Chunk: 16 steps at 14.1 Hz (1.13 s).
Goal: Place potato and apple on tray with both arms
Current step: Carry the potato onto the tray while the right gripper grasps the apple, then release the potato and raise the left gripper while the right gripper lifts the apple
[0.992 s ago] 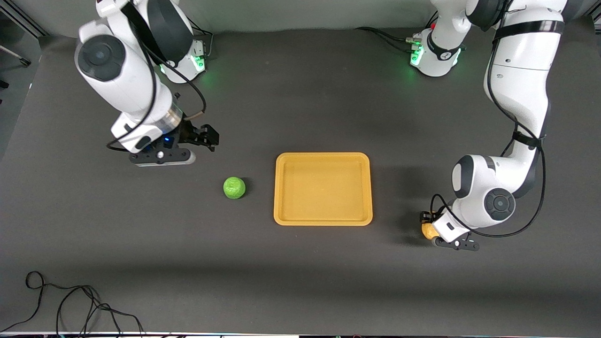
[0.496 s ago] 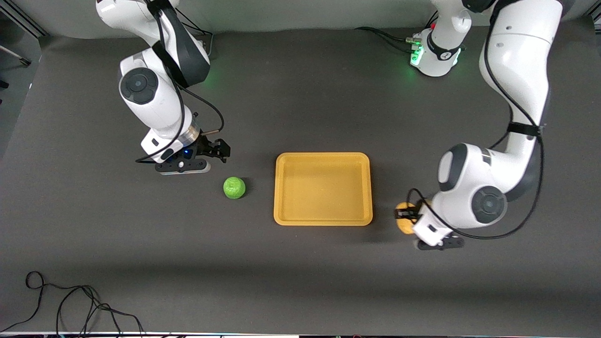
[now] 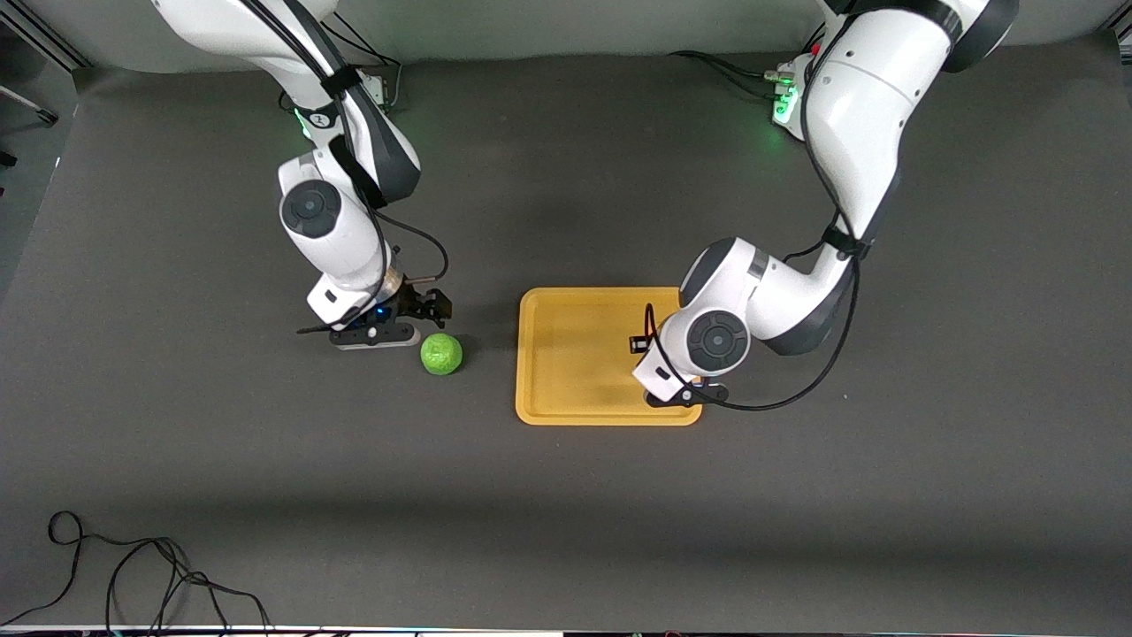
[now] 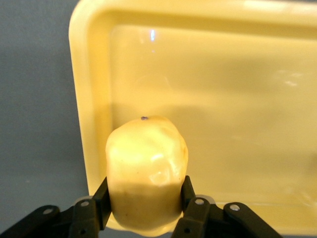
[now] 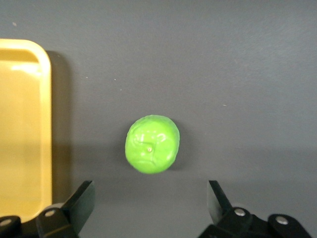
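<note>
- The left gripper [image 4: 143, 210] hangs over the tray [image 3: 566, 411], above the end of it toward the left arm's end of the desk. Its fingers [image 4: 96, 201] are pinched on the potato [image 4: 147, 173] from both sides. I'd say it is carrying the potato in for a drop.
- From the left wrist, the potato bulges out between the two pads, with the tray's floor and one rounded corner under it. It looks gripped around its middle, so it should fall clean once the pads part.
- The right gripper [image 3: 423, 311] hovers well above the desk, just beside the apple [image 3: 440, 353], a touch farther from the front camera. Its fingers [image 5: 81, 198] are spread wide.
- The apple rests on the bare dark desk, near the tray's short edge at the right arm's end. From the right wrist, it lies ahead of the open tips and roughly centred on the gap, not yet between them. My guess is it's lining up to grab.
</note>
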Each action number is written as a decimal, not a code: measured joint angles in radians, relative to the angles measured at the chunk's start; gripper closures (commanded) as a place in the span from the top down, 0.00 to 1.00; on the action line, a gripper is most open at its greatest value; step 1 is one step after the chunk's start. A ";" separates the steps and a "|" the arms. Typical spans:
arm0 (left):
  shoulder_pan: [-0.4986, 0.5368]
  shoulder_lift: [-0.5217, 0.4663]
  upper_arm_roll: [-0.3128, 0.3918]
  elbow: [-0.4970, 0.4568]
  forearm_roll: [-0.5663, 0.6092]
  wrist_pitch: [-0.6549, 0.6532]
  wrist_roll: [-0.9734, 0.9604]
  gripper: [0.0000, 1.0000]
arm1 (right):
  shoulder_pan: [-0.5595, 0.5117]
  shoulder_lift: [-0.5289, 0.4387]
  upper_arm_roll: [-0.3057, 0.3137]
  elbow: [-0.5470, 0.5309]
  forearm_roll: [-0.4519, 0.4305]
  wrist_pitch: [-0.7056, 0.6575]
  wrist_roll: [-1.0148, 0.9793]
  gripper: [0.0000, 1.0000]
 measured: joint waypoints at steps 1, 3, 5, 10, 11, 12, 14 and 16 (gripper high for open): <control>0.004 0.004 0.004 -0.018 0.012 0.022 0.000 0.09 | 0.000 0.032 0.000 0.000 0.000 0.034 0.000 1.00; 0.012 0.008 0.008 -0.041 0.023 0.071 0.000 0.40 | 0.000 0.095 0.000 0.001 -0.001 0.102 0.000 1.00; 0.015 0.012 0.011 -0.047 0.030 0.088 0.000 0.72 | 0.000 0.152 0.000 0.007 -0.001 0.151 0.000 1.00; 0.014 0.012 0.009 -0.055 0.038 0.087 0.000 1.00 | 0.021 0.231 0.000 0.048 -0.001 0.181 0.000 0.59; 0.014 0.012 0.009 -0.055 0.038 0.087 0.000 1.00 | 0.023 0.232 0.000 0.051 -0.001 0.181 0.000 0.57; 0.015 0.009 0.009 -0.053 0.039 0.086 0.000 1.00 | 0.023 0.232 0.000 0.055 -0.001 0.181 0.000 0.56; 0.028 -0.021 0.010 -0.037 0.040 0.048 0.000 1.00 | 0.022 0.229 -0.003 0.066 -0.001 0.180 0.000 0.55; 0.068 -0.109 0.011 -0.014 0.042 -0.019 0.002 1.00 | 0.022 0.207 -0.010 0.092 -0.002 0.137 -0.001 0.55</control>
